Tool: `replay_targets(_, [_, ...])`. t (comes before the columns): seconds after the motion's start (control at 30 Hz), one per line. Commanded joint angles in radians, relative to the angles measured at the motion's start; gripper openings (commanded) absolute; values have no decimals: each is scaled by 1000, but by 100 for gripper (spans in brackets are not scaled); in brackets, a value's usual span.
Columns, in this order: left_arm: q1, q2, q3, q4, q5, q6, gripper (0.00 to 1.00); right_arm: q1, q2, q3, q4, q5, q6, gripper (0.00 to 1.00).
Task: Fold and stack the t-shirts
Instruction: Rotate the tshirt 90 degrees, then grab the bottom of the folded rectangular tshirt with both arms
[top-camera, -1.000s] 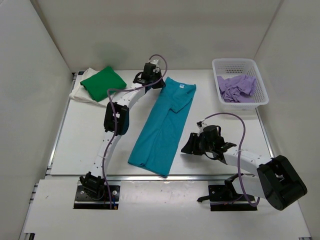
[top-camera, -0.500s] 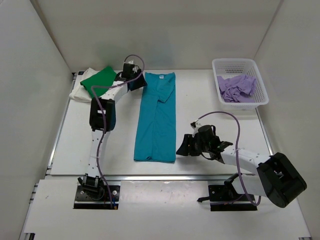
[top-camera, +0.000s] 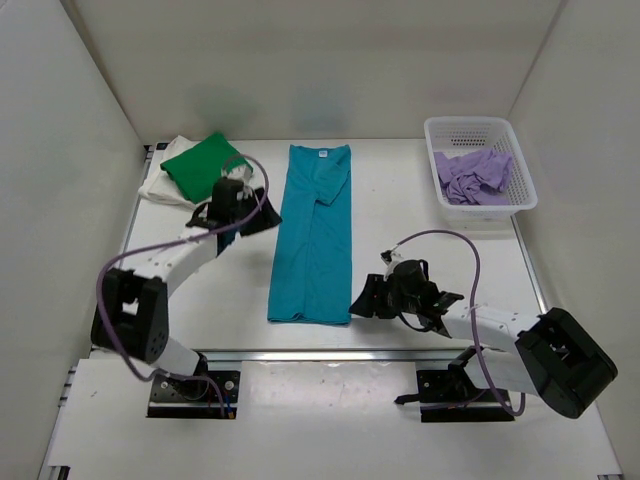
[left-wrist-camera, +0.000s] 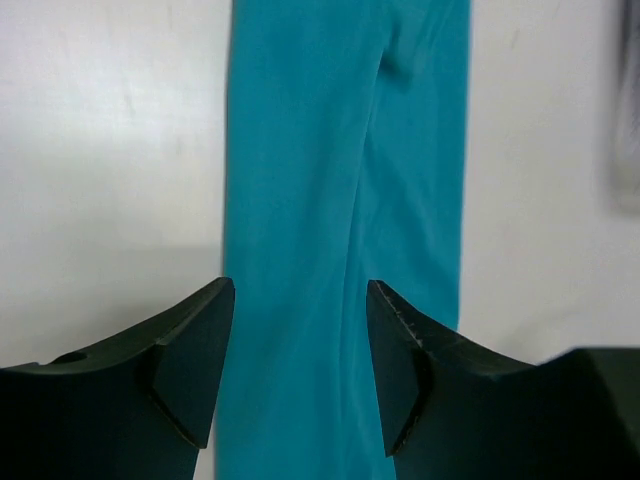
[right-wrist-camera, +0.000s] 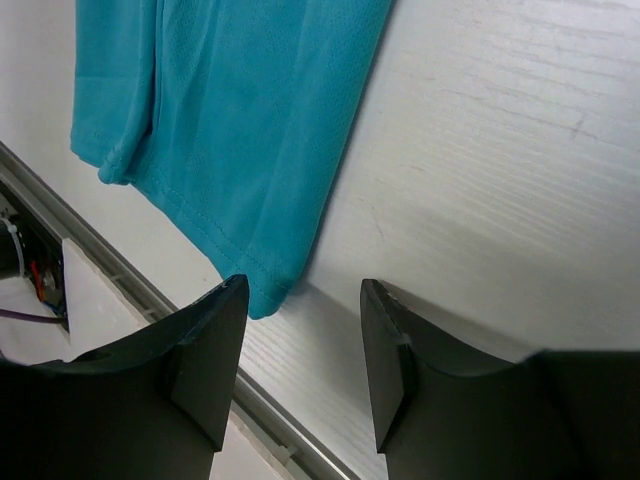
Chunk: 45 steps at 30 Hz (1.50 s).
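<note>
White table (top-camera: 420, 230) between plain walls carries the work. Left gripper (top-camera: 256, 214) stands open and empty; the teal t-shirt (top-camera: 312, 235) lies flat just to its right, folded lengthwise into a long narrow strip. Right gripper (top-camera: 360, 298) is open and empty too, with the strip's near hem corner just ahead of its fingers. Beyond the left gripper and to its left, the green t-shirt (top-camera: 205, 163) sits folded on the cream-white t-shirt (top-camera: 158, 186), so two seem finished, though the lower one is mostly hidden. The teal one needs, I think, crosswise folds and then stacking. Far beyond the right gripper the lilac t-shirt (top-camera: 472, 176) lies crumpled in the basket (top-camera: 470, 123), not yet begun.
</note>
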Motion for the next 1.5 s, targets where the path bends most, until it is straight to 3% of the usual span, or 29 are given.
replay_targets(0.0, [10,-126,-230,-31,-16,0,65,1,-28,-57,25,39,39,46])
replay_targets(0.2, [16,-307,-444,-77,-7,8,66,7,-12,-90,92,13,88,46])
replay_targets(0.37, [-8,-351,-513,-60,51,-26,65,12,44,-91,184,-24,140,41])
replay_targets(0.7, [-50,-473,-699,3,106,-99,65,78,67,-102,157,-16,197,35])
replay_targets(0.93, [-57,-558,-788,-8,137,-108,57,41,124,-122,237,-89,237,21])
replay_targets(1.17, [-140,-533,-803,28,174,-127,54,21,61,-125,137,-67,193,0])
replay_targets(1.37, [-146,-554,-805,-20,171,-109,45,15,-54,-147,31,-10,176,0])
replay_targets(1.47, [-155,-604,-826,-66,163,-118,46,18,-116,-171,-12,1,166,0])
